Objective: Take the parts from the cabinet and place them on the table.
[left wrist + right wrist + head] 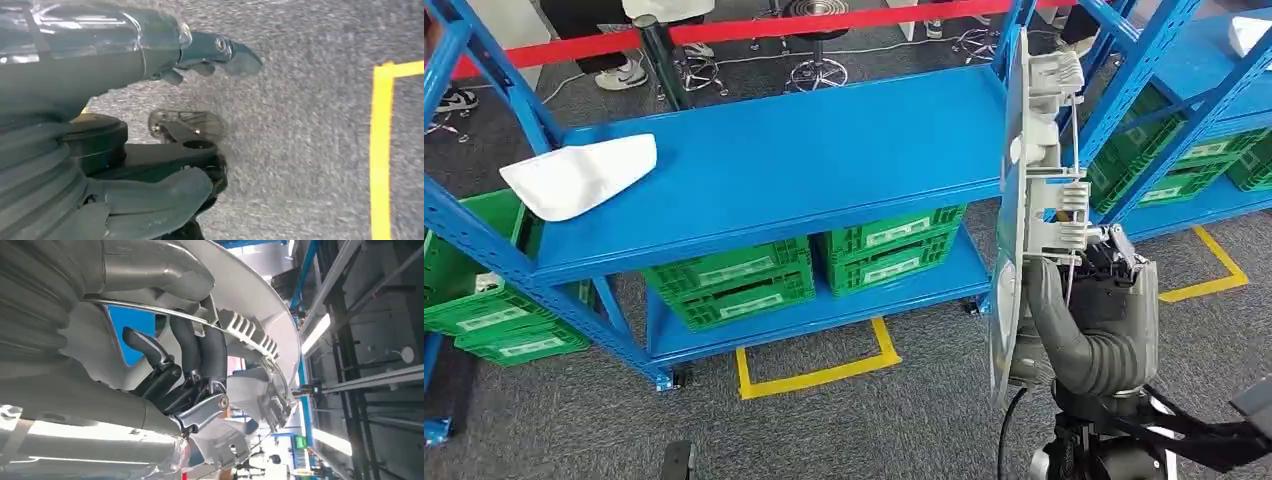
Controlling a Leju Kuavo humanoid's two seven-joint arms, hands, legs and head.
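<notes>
Blue shelving unit (804, 150): fills the centre of the head view; top shelf bare but for one white part (579, 175) at upper left. Judged the drop surface.

Green crates (889, 245): lower shelves, centre and left.

Grey-white panel part (1036, 170): right of centre, held upright and edge-on, tall above the right hand (1096, 300). The right hand's dark fingers (200, 347) wrap its ribbed rear. Risk: a long part gripped at its lower end could pivot, or clip the shelf upright beside it.

Left hand (210, 57): hangs over carpet, fingers loosely apart, holding nothing.
</notes>
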